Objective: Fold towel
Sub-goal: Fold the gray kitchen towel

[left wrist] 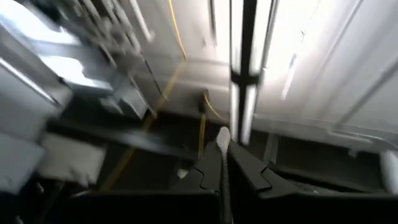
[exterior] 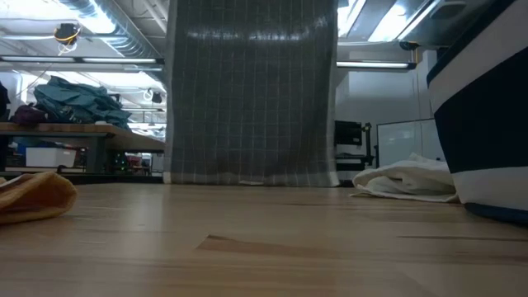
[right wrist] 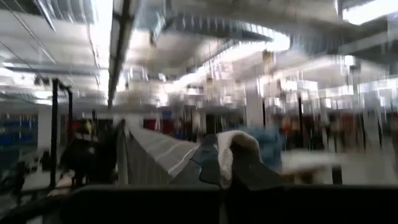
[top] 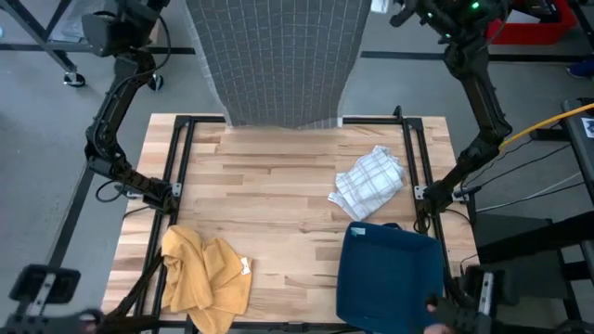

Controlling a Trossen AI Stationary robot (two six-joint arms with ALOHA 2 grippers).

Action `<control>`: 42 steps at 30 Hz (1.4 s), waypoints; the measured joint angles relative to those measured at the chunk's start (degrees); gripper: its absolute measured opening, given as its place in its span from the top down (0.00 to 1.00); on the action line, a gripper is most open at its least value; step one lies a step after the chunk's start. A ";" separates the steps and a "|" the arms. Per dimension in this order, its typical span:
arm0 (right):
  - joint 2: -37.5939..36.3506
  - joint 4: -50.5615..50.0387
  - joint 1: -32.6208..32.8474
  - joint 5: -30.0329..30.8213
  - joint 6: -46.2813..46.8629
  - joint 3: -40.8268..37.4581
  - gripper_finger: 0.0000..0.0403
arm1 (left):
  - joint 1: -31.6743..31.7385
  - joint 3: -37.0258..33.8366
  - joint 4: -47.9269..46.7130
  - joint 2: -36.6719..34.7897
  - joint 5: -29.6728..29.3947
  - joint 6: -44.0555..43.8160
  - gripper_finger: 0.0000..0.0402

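Two grippers, the left gripper [left wrist: 222,146] and right gripper [right wrist: 225,158], are closed on the grey grid towel and raised clear. The grey grid towel [top: 278,60] hangs over the table's [top: 269,199] upper-centre edge; a careless pull could snag the checked cloth [top: 371,181].

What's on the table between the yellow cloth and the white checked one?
Nothing: in the high view only bare wooden table lies between the yellow cloth and the white checked towel.
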 joint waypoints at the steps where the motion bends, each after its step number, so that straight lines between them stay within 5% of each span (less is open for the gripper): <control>1: -0.75 -3.67 0.00 -0.12 -0.49 0.00 1.00 | 0.00 0.01 -1.20 -0.62 1.63 -0.68 1.00; 8: -5.19 -25.05 0.07 -1.41 -3.51 -0.02 1.00 | -0.99 0.04 -20.96 -7.21 12.50 6.65 1.00; 15: -7.00 -30.08 0.16 -7.97 -3.63 -0.05 1.00 | -4.71 0.04 -41.31 -15.33 10.87 23.89 1.00; 29: -1.42 0.00 2.91 -0.51 5.72 -0.13 1.00 | -5.20 -0.07 -39.57 -17.38 -12.74 34.84 1.00; 42: 5.36 11.56 2.51 7.34 7.76 -0.15 1.00 | -5.17 -0.04 -30.22 -13.40 -17.65 36.52 1.00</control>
